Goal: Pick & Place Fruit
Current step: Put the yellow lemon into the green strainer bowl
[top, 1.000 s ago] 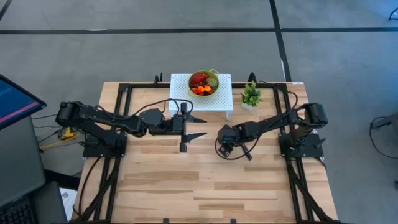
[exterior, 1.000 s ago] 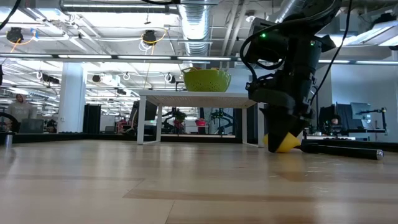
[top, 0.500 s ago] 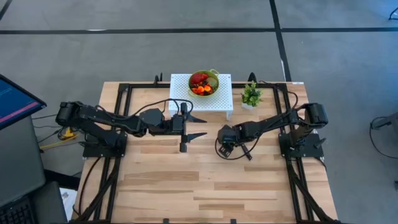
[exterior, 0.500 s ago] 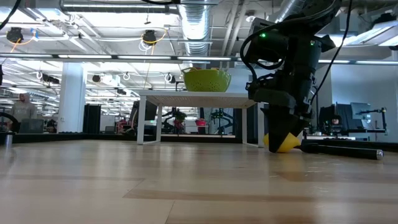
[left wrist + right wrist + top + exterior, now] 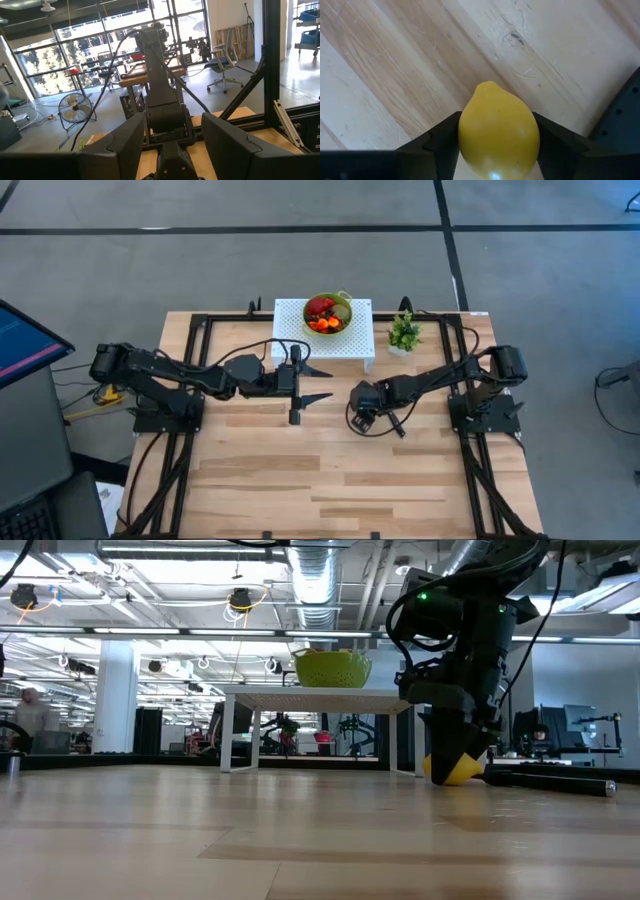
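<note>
**Nothing moves while the lemon sits between the right fingers**

Compared with the frames from a second ago, both arms and every object sit where they were; only a person far off in the room, at the low view's edge, has shifted slightly.

The left gripper (image 5: pixel 318 383) hovers mid-table beside the white stand (image 5: pixel 360 340), fingers spread apart and empty. On the stand, the green bowl (image 5: pixel 341 299) holds a heap of fruit (image 5: pixel 322 313), red and orange. Right of the stand is the small potted plant (image 5: pixel 404 333). The right gripper (image 5: pixel 362 408) points down at the wooden table (image 5: pixel 300 480), its fingers flanking a yellow lemon (image 5: pixel 498 130) that rests on the boards; the pads look to be touching its sides, though a firm grip is hard to confirm
</note>
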{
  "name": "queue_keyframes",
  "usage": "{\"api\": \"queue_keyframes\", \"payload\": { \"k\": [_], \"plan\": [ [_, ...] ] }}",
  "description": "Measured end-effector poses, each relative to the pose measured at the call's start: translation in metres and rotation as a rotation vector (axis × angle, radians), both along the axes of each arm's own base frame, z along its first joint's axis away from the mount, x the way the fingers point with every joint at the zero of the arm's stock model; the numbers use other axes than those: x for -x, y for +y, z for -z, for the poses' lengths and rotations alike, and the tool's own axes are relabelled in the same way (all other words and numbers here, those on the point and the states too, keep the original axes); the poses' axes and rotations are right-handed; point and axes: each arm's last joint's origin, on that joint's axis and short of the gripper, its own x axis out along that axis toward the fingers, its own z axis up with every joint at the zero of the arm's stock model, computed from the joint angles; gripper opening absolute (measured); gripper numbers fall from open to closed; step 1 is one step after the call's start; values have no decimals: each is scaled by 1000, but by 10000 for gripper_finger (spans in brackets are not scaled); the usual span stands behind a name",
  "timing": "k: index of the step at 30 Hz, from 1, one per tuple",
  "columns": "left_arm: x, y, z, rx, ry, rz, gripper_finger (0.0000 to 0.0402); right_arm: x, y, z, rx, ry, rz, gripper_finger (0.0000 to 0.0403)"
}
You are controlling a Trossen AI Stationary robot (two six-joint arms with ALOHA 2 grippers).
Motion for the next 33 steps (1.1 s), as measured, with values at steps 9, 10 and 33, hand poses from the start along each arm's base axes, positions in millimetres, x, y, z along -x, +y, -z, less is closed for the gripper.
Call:
{"api": "queue_keyframes", "payload": {
  "k": [9, 10, 33],
  "plan": [
    [0, 0, -1, 2, -15, 0, 191, -2, 0, 0, -8, -23, -1, 196],
    [0, 0, -2, 4, -21, 0, 191, -3, 0, -1, -9, -30, -2, 198],
    [176, 21, 46, 165, -38, -95, 191, -63, -24, -70, 16, -394, -94, 197]
  ]
}}
